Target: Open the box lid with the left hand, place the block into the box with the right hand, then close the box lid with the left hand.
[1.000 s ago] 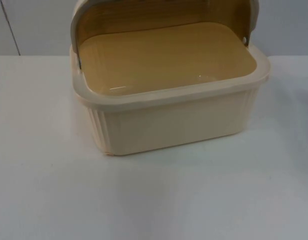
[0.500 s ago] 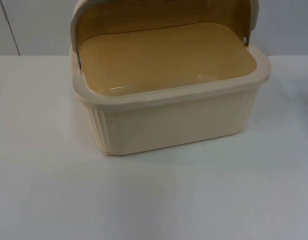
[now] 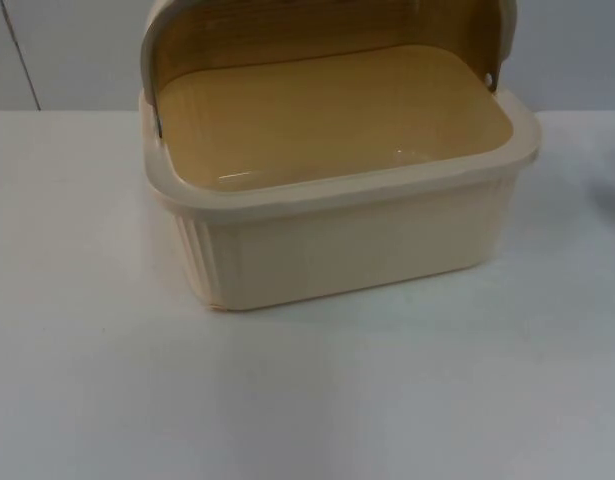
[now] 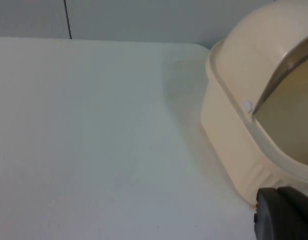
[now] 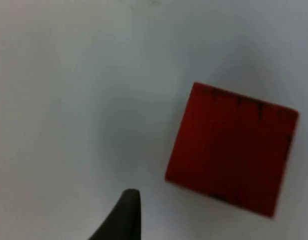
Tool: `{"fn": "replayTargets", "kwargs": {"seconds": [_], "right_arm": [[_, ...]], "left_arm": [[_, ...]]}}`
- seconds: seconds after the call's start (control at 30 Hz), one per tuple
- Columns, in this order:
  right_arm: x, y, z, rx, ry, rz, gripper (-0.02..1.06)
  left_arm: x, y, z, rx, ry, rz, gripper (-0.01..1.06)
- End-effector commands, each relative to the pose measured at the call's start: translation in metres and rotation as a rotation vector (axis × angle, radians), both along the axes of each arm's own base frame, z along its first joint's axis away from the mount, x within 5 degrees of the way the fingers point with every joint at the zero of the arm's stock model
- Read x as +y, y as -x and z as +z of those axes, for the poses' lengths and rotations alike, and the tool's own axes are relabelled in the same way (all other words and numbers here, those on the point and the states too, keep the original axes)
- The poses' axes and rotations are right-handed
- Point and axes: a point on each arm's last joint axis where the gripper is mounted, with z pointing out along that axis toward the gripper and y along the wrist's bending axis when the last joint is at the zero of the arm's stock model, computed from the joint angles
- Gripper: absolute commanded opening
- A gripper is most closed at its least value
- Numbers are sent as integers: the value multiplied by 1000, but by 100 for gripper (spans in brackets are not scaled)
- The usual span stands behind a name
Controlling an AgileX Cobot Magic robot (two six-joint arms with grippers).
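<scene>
The cream box (image 3: 357,245) stands at the back middle of the table. Its domed lid (image 3: 162,30) is swung up and back, so the yellow-brown inside (image 3: 327,115) lies bare with nothing in it. In the left wrist view the box (image 4: 234,145) and its raised lid (image 4: 254,45) are seen from the side, with my left gripper (image 4: 284,215) just off the box's near corner. A red square block (image 5: 231,150) lies flat on the white table under my right gripper (image 5: 124,215), a little to one side of it and not touching it.
The white table top (image 3: 307,400) runs wide in front of the box and to its left (image 4: 93,140). A grey partition wall (image 3: 67,50) closes the table's far edge behind the box.
The box and its raised lid have not moved. A faint shadow at the table's right edge has spread a little.
</scene>
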Motion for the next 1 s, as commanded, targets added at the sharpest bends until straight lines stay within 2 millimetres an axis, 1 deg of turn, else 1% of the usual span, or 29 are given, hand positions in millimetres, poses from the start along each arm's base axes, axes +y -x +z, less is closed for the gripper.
{"fn": "replayTargets", "kwargs": {"seconds": [0.0,0.03,0.07,0.13,0.17,0.2,0.23,0.27,0.3,0.33,0.37,0.4,0.47,0.5,0.53,0.6,0.63,0.77,0.8,0.83,0.87,0.93,0.97], "right_arm": [[-4,-8,-9,-55,-22,-47,105],[-4,-10,-14,-71,-27,-56,105],[-4,-10,-14,-71,-27,-56,105],[-4,-13,-22,-87,-34,-67,102],[-4,-14,-25,-93,-33,-66,98],[-4,-14,-25,-93,-33,-66,98],[-4,-14,-27,-98,-33,-66,93],[-4,-15,-27,-106,-32,-66,78],[-4,-16,-24,-119,-31,-65,67],[-4,-16,-24,-119,-31,-65,67],[-4,-15,-23,-119,-30,-63,53],[-4,-14,-17,-118,-30,-64,38],[-4,-11,-1,-109,-14,-43,12],[-4,-11,-1,-109,-14,-43,12],[-3,-6,14,-93,3,-16,0],[-2,3,43,-83,39,35,0],[-2,3,43,-83,39,35,0],[2,33,101,-30,95,128,0],[2,33,101,-30,95,128,0],[3,47,123,-20,107,148,0],[5,57,138,-29,113,159,0],[8,78,158,-42,122,171,0],[8,78,158,-42,122,171,0]], "left_arm": [[1,0,0,-9,-11,8,0],[1,0,0,-8,-17,8,0],[1,0,0,-8,-17,8,0],[2,1,0,-7,-24,8,0],[2,1,0,-7,-24,8,0],[2,1,0,-7,-24,8,0],[2,1,0,-7,-24,8,0],[2,1,0,-7,-24,8,0],[2,0,0,-9,-24,9,0],[2,0,0,-9,-24,9,0],[2,0,0,-9,-26,9,0],[2,0,0,-10,-26,10,0],[2,0,0,-12,-27,11,0],[2,0,0,-12,-27,11,0],[2,0,0,-12,-27,11,0],[2,0,0,-10,-26,10,0],[2,0,0,-10,-26,10,0],[2,0,0,-10,-26,10,0],[2,0,0,-10,-26,10,0],[2,0,0,-10,-26,10,0],[2,0,0,-10,-26,10,0],[2,0,0,-10,-26,10,0],[2,0,0,-10,-26,10,0]]}}
